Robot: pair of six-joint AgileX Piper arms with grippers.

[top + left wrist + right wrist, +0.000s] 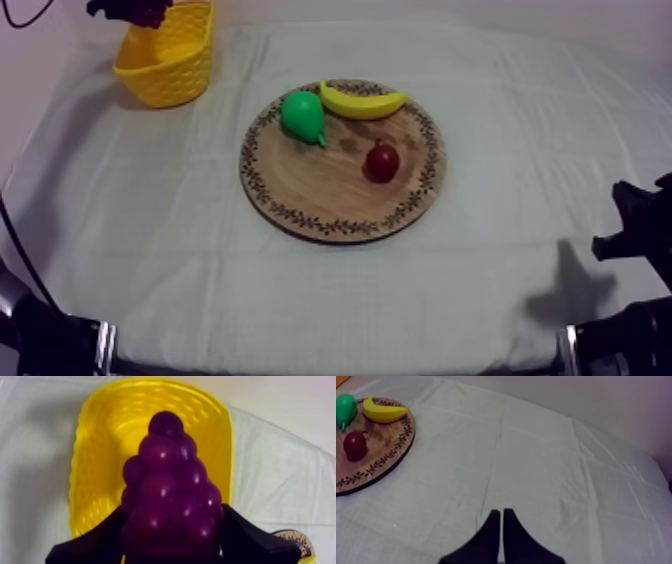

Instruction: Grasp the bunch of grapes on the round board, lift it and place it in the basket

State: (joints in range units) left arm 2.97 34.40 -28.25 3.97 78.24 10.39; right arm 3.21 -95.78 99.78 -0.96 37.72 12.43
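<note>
The purple bunch of grapes (169,496) hangs over the open yellow basket (100,451), held between the black fingers (250,538) of my left gripper (170,541). From above, that gripper (135,12) with the grapes (145,10) is over the far rim of the basket (170,60) at the table's far left. The wooden board (330,190) lies mid-table. My right gripper (502,518) is shut on nothing, its fingers a narrow wedge over bare cloth to the right of the board (383,451).
On the board lie a green pear (302,115), a banana (362,100) and a small red fruit (382,160). The right arm (635,240) rests low at the table's right edge. Bare cloth lies between basket and board.
</note>
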